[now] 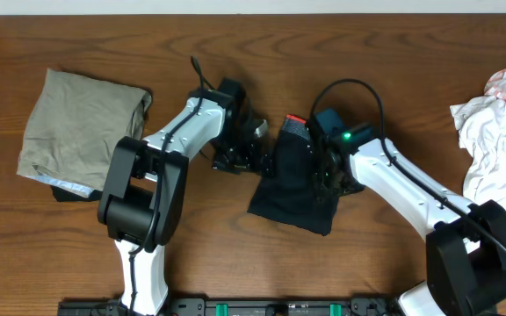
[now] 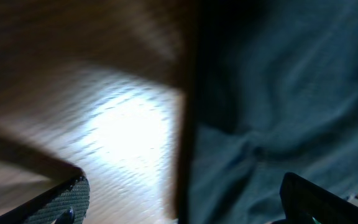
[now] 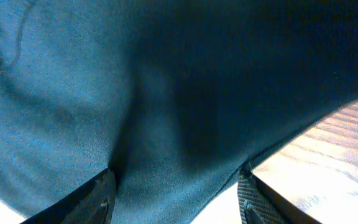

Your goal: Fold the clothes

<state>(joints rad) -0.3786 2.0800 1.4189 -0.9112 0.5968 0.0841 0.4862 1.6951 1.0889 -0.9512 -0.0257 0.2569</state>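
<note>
Trousers (image 1: pixel 290 200) lie beside wide-open, empty left tool (image 1: pixel 255 149), under part-open right tool (image 1: pixel 323 173).

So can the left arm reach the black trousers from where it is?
Probably yes. The left gripper is open right beside the black trousers, with nothing between them but bare table. The right gripper is over their far side.

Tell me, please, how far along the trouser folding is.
Done: the black trousers lie on the table, not yet folded into a compact bundle. In hand: the left gripper, jaws open, sits at its edge; the right gripper is over the cloth. Left: more folding, then perhaps a final tidy and withdrawing.
</note>
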